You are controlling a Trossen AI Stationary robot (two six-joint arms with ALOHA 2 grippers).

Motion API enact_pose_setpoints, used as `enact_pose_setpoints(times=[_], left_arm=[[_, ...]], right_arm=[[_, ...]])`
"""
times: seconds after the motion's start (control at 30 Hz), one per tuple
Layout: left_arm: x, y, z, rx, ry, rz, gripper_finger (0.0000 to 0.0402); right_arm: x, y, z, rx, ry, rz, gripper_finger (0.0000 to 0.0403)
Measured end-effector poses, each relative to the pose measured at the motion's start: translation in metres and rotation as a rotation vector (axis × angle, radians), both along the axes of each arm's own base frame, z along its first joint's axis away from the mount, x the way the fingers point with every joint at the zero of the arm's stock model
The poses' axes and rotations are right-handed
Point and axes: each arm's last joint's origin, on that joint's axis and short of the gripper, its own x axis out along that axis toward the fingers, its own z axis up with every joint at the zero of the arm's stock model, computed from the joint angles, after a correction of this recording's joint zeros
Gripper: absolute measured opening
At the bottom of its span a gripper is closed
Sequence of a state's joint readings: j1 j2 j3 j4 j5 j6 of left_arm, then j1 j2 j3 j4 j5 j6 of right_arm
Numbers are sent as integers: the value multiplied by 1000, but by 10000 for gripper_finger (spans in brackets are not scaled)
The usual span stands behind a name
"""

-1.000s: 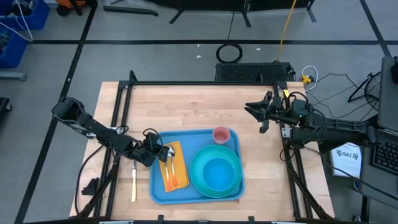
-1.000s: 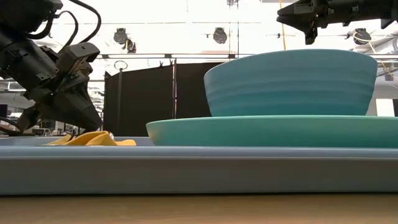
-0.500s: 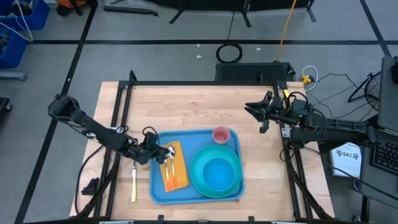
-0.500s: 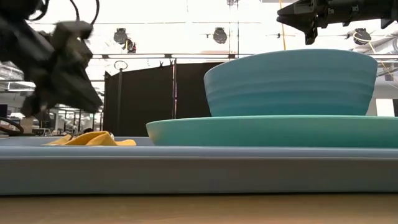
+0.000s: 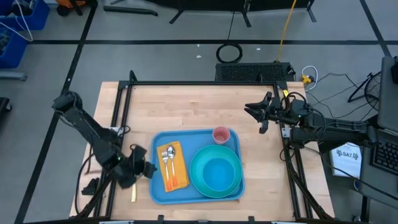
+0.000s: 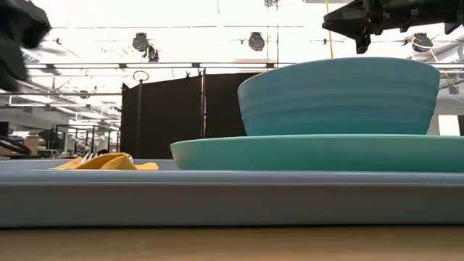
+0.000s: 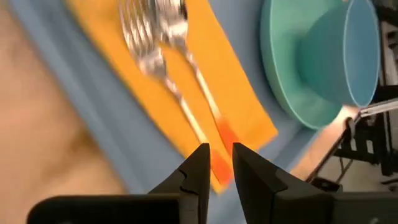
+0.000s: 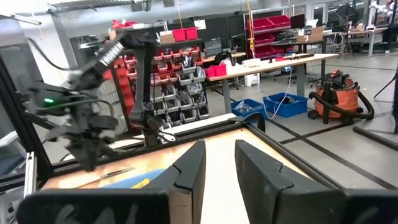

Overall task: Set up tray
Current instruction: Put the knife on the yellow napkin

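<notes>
The light-blue tray lies on the table's near middle. On it rest a teal plate carrying a blue bowl, a pink cup at its far right corner, and an orange napkin bearing a fork and spoon. A knife lies on the wood left of the tray. My left gripper hovers at the tray's left rim, fingers a narrow gap apart, holding nothing. My right gripper waits high over the table's far right, narrowly open and empty.
Black frame rails run along the table's left, far and right sides. Bare wood lies between the tray and the far rail. In the low view the tray rim fills the foreground, with plate and bowl above it.
My left gripper has drawn back from the head of the cutlery on the napkin toward the table's near left corner, ending beside the tray's left rim above the knife. The fork and spoon stay on the napkin. In the low view the arm swings out to the picture's left.
</notes>
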State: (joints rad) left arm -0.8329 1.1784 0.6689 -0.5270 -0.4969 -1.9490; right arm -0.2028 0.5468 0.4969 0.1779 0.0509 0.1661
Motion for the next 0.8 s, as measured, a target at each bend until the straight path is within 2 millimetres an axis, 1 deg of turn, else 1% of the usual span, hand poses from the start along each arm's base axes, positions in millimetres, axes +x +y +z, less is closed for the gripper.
enact_pose_setpoints(times=[0.1,0.23,0.3,0.4,0.5,0.6,0.7,0.8], left_arm=[[1,-26,11,-31,99,51,71],[-1,-66,21,-108,376,154,71],[4,-85,22,-150,487,165,71],[18,-104,21,-171,498,168,71],[29,-110,5,-166,600,191,71],[33,-108,-10,-141,685,211,65],[31,-103,-14,-100,747,215,41],[23,-97,-11,-52,813,225,13]], right_arm=[[0,0,-2,3,24,0,77],[0,0,-7,-11,82,-1,77],[0,0,-8,-26,96,-1,77],[0,0,-7,-48,92,-1,77],[0,0,-6,-69,85,-2,77],[0,0,-6,-78,85,-2,77],[0,0,-6,-80,85,-2,77],[0,0,-6,-78,85,-2,77]])
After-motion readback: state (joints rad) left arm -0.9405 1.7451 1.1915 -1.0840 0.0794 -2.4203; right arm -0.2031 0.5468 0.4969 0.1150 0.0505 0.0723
